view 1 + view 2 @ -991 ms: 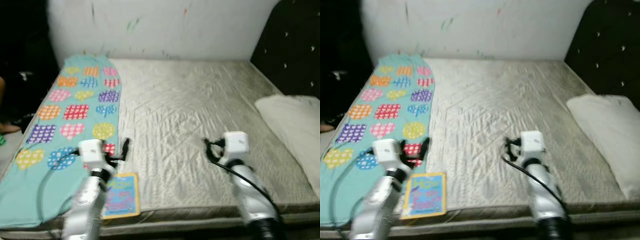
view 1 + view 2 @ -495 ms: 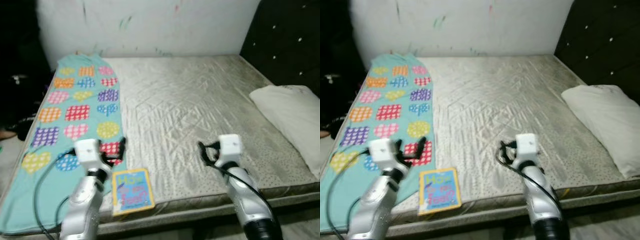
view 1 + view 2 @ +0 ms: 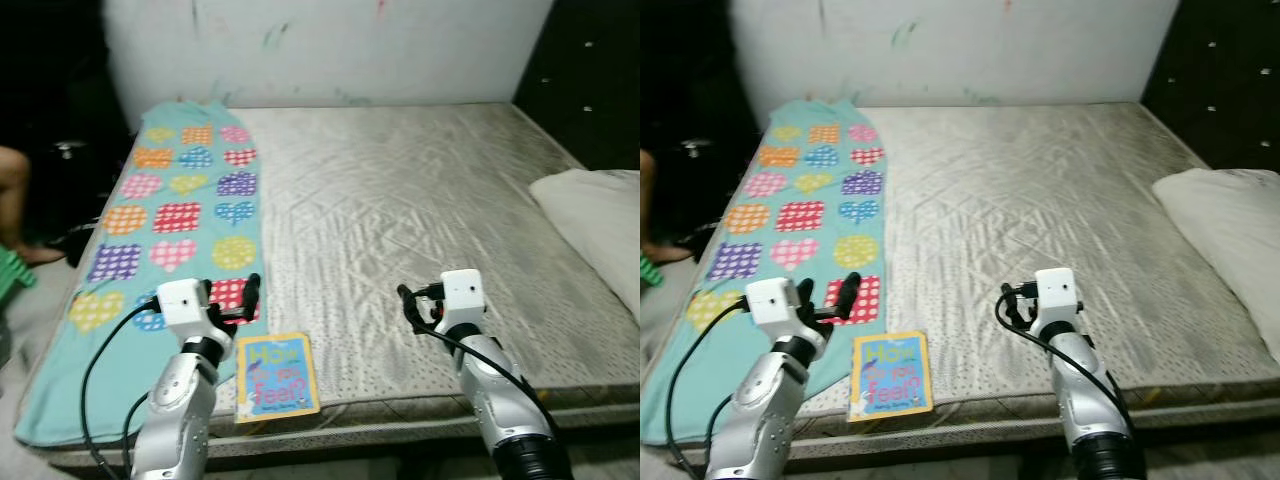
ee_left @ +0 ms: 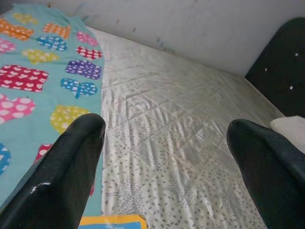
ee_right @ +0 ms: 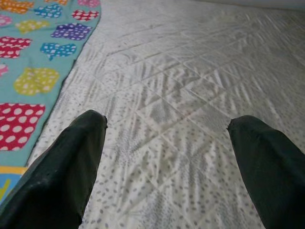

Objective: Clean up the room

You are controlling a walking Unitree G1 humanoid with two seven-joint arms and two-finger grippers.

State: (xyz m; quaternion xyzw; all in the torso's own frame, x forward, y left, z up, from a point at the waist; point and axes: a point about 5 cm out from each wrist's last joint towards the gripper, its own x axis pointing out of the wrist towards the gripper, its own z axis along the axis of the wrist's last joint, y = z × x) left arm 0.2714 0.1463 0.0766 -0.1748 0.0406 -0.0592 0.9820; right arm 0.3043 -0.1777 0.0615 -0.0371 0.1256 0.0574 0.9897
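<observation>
A children's book [image 3: 277, 375] with a yellow border and blue cover lies flat near the front edge of the bed. It rests partly on a teal blanket [image 3: 170, 210] printed with coloured hearts, spread along the bed's left side. My left gripper [image 3: 240, 300] hovers just behind the book, over the blanket's edge, open and holding nothing. My right gripper [image 3: 412, 303] hangs open over the bare mattress [image 3: 400, 190], well to the right of the book. In the left wrist view, the book's corner [image 4: 112, 221] lies below the spread fingers [image 4: 71, 176].
A white pillow [image 3: 600, 215] lies at the bed's right side against a dark padded headboard [image 3: 590, 80]. A marked white wall [image 3: 330, 50] runs behind the bed. A person's leg [image 3: 12, 200] and something green [image 3: 10, 275] are on the floor to the left.
The whole picture has shifted with the camera, and a person's leg now shows at the left. Both arms have moved a little, grippers open.
</observation>
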